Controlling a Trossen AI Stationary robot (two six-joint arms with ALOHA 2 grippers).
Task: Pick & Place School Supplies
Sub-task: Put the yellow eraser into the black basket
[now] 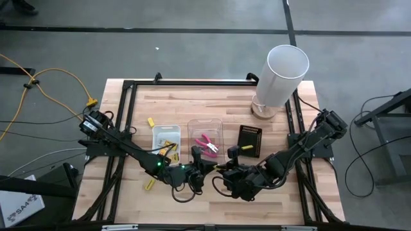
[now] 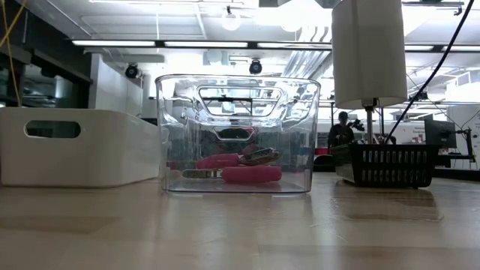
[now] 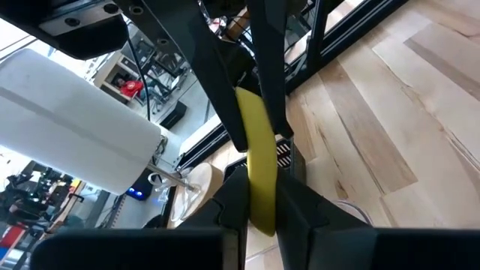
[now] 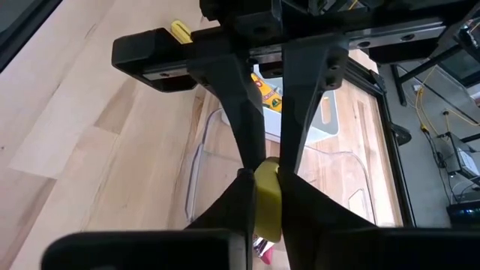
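Observation:
A yellow stick (image 3: 259, 154) is clamped from both ends. My left gripper (image 3: 261, 216) is shut on one end, and my right gripper (image 4: 266, 208) is shut on the other end of the stick (image 4: 267, 196). In the high view the left gripper (image 1: 198, 168) and right gripper (image 1: 218, 171) meet tip to tip above the table's front middle, hiding the stick. Pink-handled pliers (image 1: 207, 144) lie in the clear tray (image 1: 205, 123). Yellow pieces lie in the white tray (image 1: 158, 132). The flat black box (image 1: 249, 137) sits right of the clear tray.
A tall white cylinder (image 1: 281, 78) stands at the back right. Loose yellow pieces lie on the wood at the back left (image 1: 151, 122) and the front left (image 1: 149, 184), and one lies on the black box (image 1: 233, 152). A black frame (image 1: 192, 83) borders the table.

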